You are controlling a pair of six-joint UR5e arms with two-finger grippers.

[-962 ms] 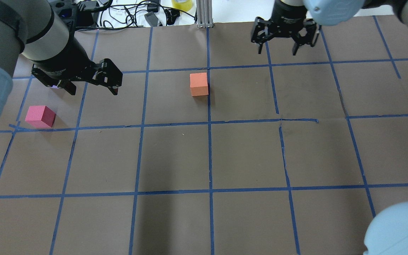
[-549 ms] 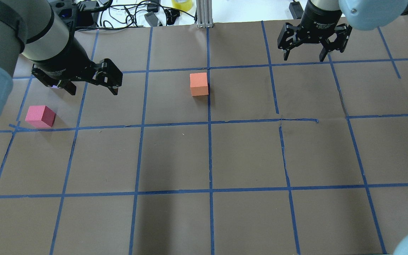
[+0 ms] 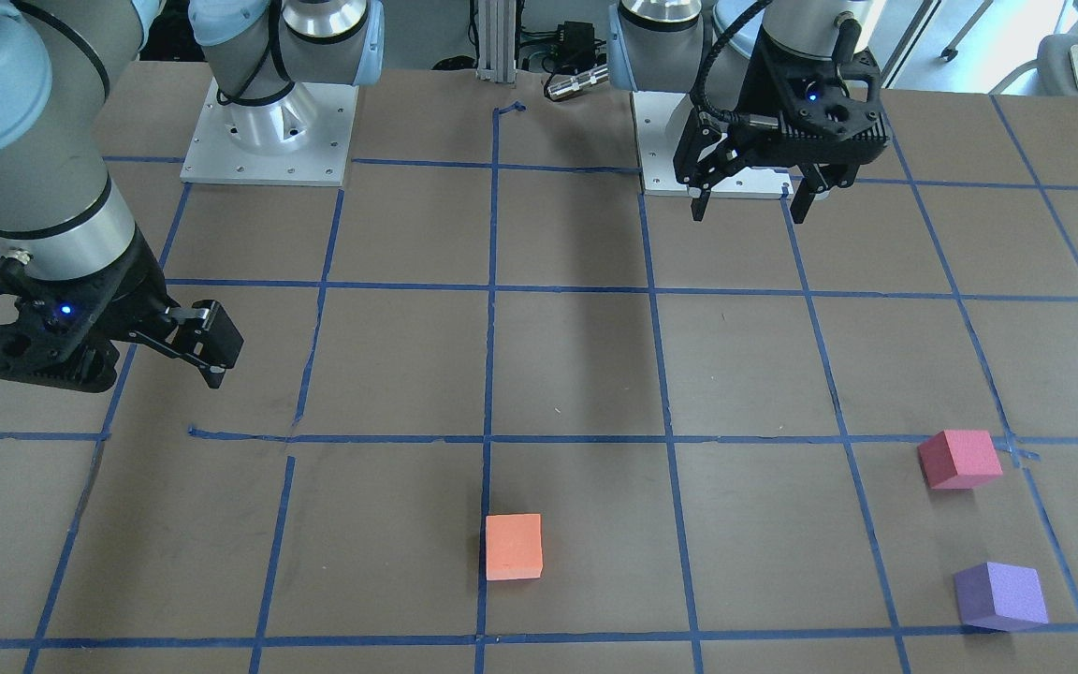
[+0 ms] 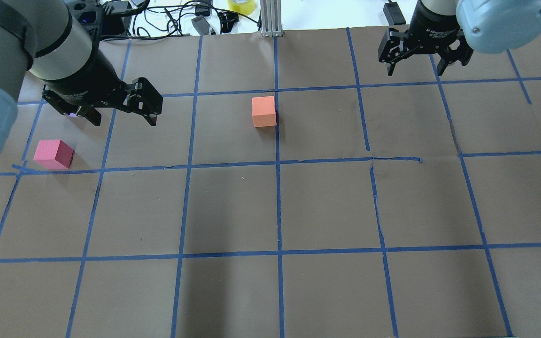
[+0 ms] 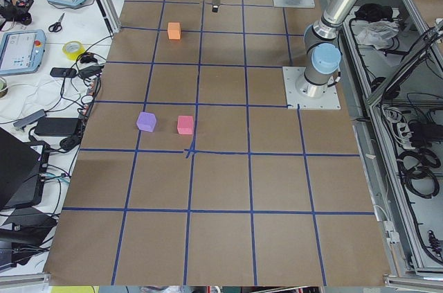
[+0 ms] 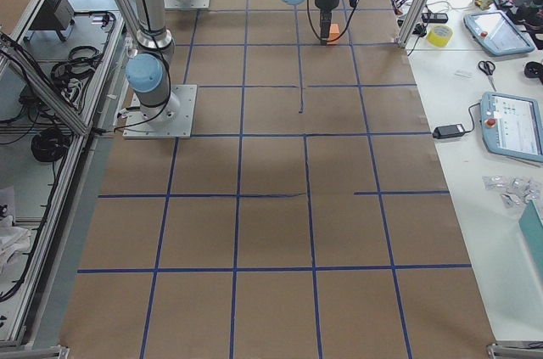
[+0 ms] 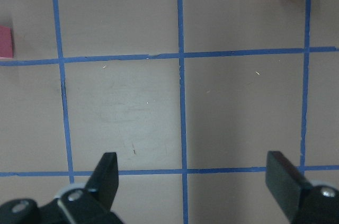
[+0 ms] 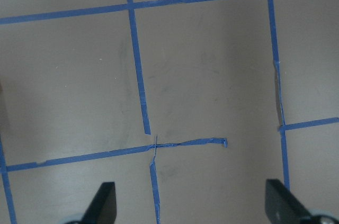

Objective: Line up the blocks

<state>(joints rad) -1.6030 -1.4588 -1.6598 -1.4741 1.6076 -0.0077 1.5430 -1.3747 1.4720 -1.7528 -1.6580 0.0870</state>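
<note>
**Three Foam Blocks Lay Scattered, Both Grippers Empty**

Read from the overhead view, with 12 o'clock pointing away from the robot, the orange block (image 4: 264, 111) sat at about 12 o'clock of the middle of the table (image 4: 327, 206), just beside a line of the blue tape grid (image 4: 278, 206). The pinkish-red block (image 4: 53, 154) lay far out at 9 o'clock. The purple block (image 3: 1000, 595) stood near it, at roughly 12 o'clock of it, and the left arm hid it from overhead. The two were apart, not touching, and the orange one was well apart from both, so no line was formed yet.

The left gripper (image 4: 124, 119) hung at 10 o'clock, high above the surface and well away from the pinkish-red and purple blocks, its jaws spread wide with nothing between them. The right gripper (image 4: 415, 70) hung at 2 o'clock, likewise agape and empty, over bare paper.

The blocks looked like matte foam, so they were probably very light, somewhat soft and not slippery. A finger brushing one on the way down could easily have shoved it aside. The best hold seemed to be across two opposite flat side faces, about halfway up, with only a gentle squeeze. The pinkish-red block sat about square with the grid, so the wrist would likely have needed little rotating to meet its faces squarely, not its corners.
</note>
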